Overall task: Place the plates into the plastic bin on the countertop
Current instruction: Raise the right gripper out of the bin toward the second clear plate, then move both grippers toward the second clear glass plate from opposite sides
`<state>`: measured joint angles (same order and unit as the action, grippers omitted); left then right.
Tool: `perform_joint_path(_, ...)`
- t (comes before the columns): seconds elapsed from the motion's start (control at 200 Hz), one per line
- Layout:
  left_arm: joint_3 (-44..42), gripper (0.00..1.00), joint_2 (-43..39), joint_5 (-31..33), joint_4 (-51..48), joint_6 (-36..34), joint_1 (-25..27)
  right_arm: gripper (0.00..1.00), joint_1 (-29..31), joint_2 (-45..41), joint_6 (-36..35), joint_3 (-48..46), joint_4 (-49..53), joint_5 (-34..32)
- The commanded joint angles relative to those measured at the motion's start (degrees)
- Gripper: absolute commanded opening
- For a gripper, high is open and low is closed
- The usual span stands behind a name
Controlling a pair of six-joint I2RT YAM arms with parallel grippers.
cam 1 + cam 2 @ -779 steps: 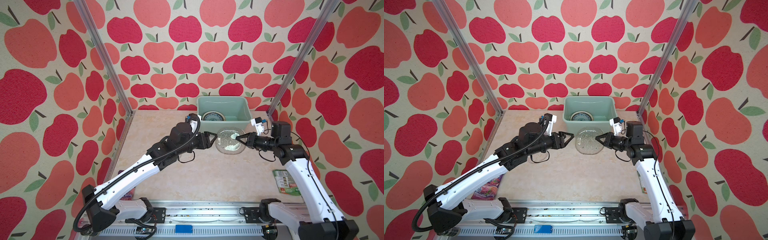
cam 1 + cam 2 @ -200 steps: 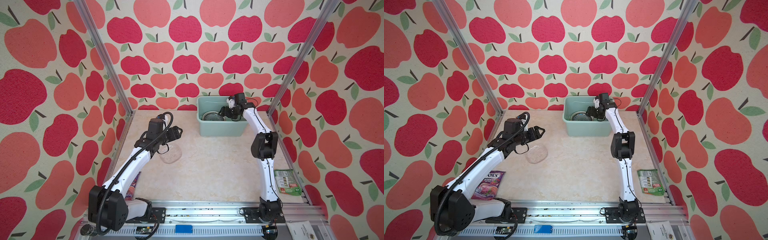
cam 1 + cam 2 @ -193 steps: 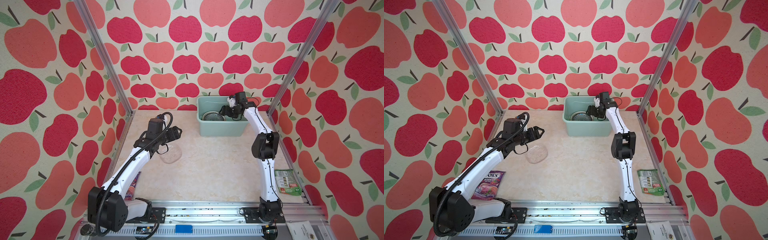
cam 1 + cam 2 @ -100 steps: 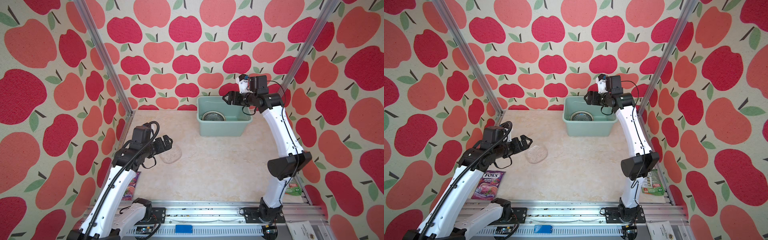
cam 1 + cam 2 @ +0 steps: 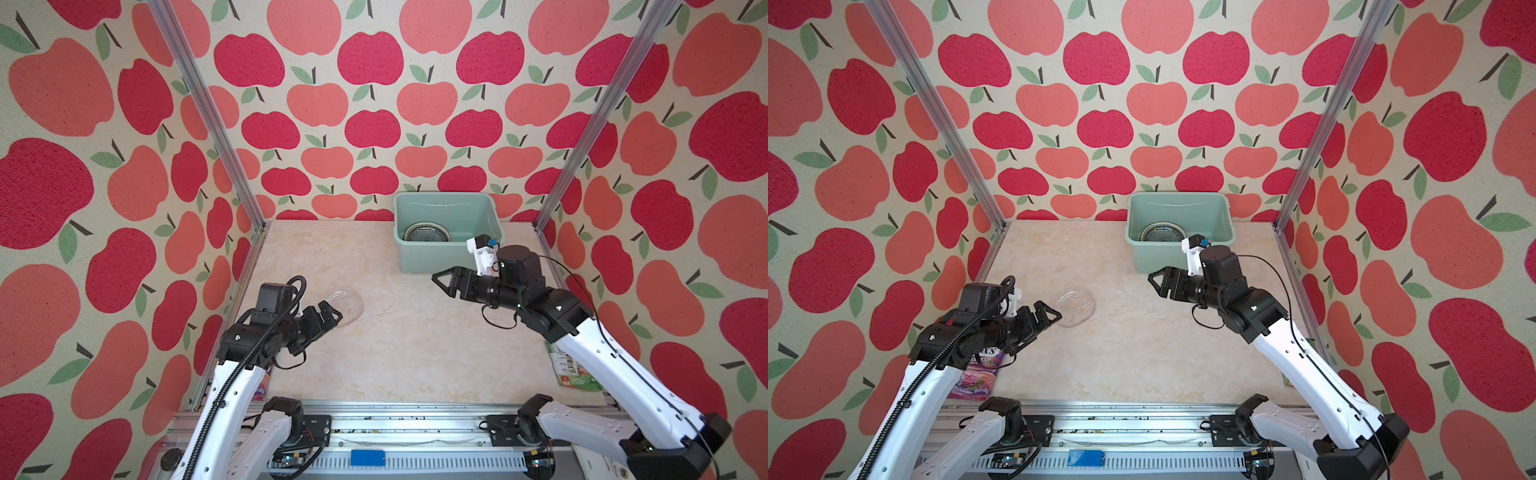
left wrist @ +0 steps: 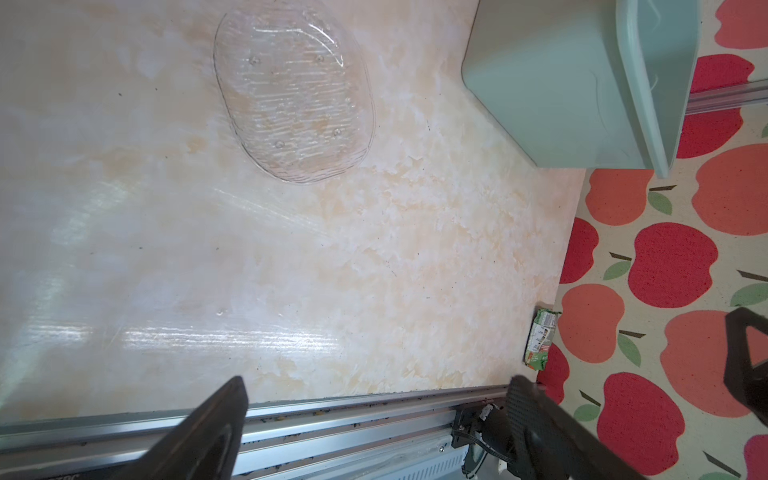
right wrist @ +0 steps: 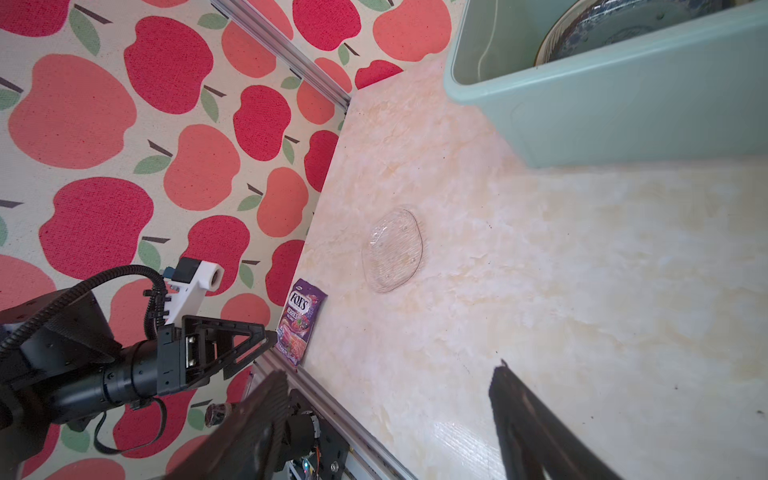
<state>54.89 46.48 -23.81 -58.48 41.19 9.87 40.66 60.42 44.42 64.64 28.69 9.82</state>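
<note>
At the left, glass plate [image 5: 348,300] (flat, slick) could be shoved, not lifted; left gripper [image 5: 329,316], right gripper [image 5: 440,284] seen spread wide, empty.

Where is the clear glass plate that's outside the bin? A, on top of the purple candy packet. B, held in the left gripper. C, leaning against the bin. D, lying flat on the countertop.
D: the clear glass plate lies flat on the countertop, apart from the plastic bin.
</note>
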Motion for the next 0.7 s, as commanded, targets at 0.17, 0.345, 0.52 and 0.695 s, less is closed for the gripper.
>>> perform_joint_path(0.17, -1.3, 0.99, 0.2, 5.5, -0.4, 0.9, -3.4, 0.79, 10.4, 3.4, 15.3, -12.6, -12.5, -9.7)
perform_joint_path(0.345, -4.2, 0.99, 4.6, 3.2, 0.3, 0.5, -10.3, 0.79, 13.4, 11.6, 23.9, -16.2, -21.3, -10.2)
perform_joint_path(0.52, -8.3, 0.99, 6.3, 0.6, 6.1, 0.0, -13.9, 0.78, 14.8, 19.8, 27.7, -17.8, -29.9, -8.6)
perform_joint_path(0.695, -12.0, 0.99, 7.2, -1.4, 10.9, 0.8, -15.6, 0.78, 14.7, 26.8, 27.3, -16.7, -35.4, -6.4)
